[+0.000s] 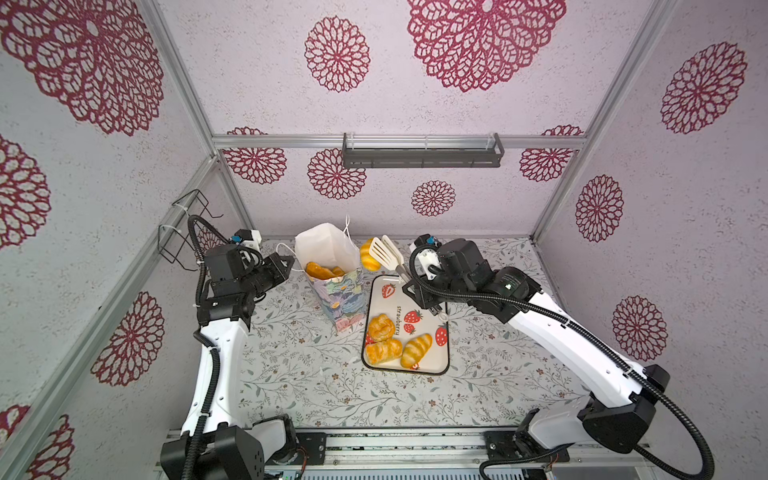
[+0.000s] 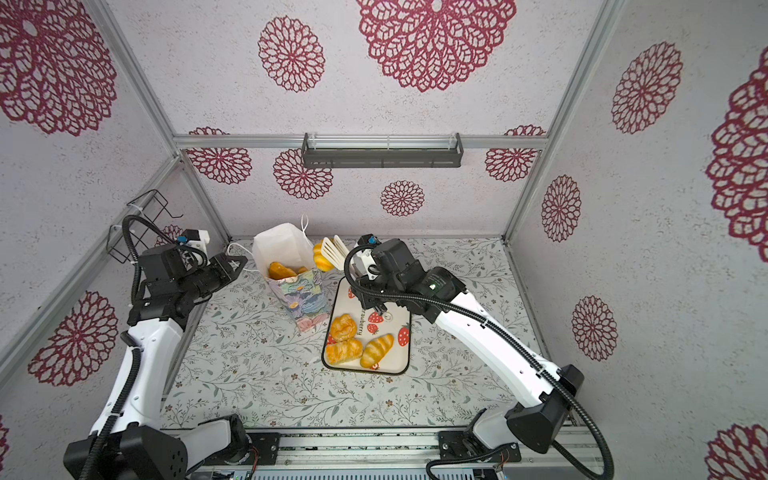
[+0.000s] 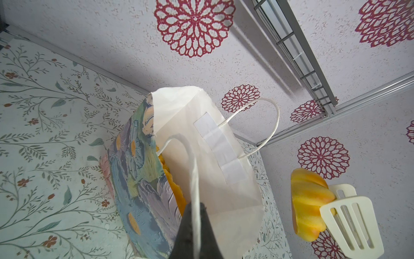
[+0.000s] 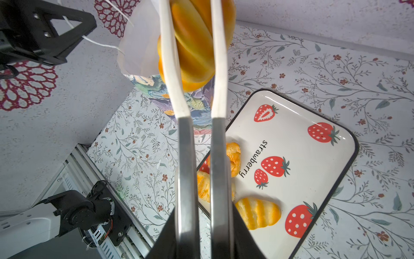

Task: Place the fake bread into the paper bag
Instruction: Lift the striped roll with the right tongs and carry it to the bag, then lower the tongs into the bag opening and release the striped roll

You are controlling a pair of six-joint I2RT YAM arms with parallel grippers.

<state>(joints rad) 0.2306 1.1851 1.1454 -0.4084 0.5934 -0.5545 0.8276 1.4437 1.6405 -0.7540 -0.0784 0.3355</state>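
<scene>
Roll in tongs beside bag.
Right gripper squeezes tongs, left gripper pinches handle; centre over mouth before release.

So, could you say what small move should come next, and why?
Probably shift the right hand toward the paper bag so the tongs carry the roll over its mouth: the roll hangs just beside the rim, and the left hand holds the cord handle.

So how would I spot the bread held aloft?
Find the tall flowered paper bag near the back wall. Just right of its mouth, white slotted tongs pinch a ridged orange roll in mid-air, unlike those lying on the strawberry tray.
</scene>
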